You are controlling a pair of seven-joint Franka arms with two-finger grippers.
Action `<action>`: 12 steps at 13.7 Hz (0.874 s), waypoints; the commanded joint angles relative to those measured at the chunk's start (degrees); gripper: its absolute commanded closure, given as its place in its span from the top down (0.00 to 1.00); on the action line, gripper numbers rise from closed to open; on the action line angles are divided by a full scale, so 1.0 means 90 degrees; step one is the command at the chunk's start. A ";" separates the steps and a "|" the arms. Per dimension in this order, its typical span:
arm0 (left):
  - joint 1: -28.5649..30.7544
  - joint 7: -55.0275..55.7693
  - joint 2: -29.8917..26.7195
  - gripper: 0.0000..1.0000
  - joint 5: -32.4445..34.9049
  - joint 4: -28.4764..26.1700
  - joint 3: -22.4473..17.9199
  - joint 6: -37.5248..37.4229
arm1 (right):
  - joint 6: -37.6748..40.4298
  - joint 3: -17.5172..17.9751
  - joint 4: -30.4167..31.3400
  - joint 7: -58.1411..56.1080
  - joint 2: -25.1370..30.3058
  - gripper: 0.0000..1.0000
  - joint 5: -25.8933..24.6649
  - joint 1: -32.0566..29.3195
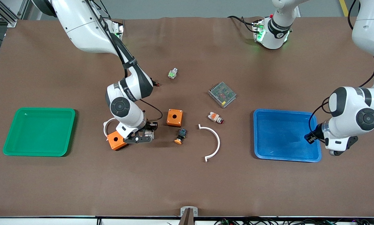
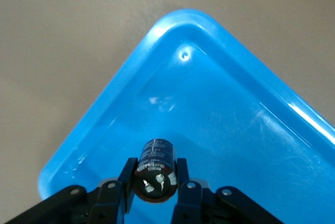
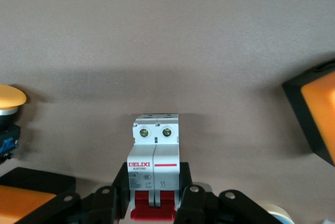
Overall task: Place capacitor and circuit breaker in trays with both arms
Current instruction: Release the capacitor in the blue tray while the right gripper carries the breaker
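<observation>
One capacitor (image 2: 155,171) clamped in left end effector (image 2: 154,190), one circuit breaker (image 3: 154,166) in right end effector (image 3: 153,198).

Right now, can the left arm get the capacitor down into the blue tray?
Probably yes. The left hand is shut on the capacitor right over the blue tray, whose floor beneath looks bare. The right hand holds the circuit breaker elsewhere.

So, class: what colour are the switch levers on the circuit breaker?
Red, on the circuit breaker; seen best in the right wrist view.

"DELIXI" in red stands on the circuit breaker (image 3: 155,167)
</observation>
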State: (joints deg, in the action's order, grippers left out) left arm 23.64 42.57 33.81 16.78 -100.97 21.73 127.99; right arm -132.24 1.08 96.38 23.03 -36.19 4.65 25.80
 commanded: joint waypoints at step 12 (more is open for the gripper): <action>-0.0068 -0.0160 -0.0082 1.00 -0.0302 -0.0031 0.0259 0.0009 | 0.4060 -0.0013 -0.1490 -0.5545 0.1132 0.02 -0.0554 -0.4749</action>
State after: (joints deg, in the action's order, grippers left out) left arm 23.16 42.11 36.09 14.78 -100.91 22.78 130.05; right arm -94.53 -0.70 83.68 -21.94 -23.56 1.60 -12.63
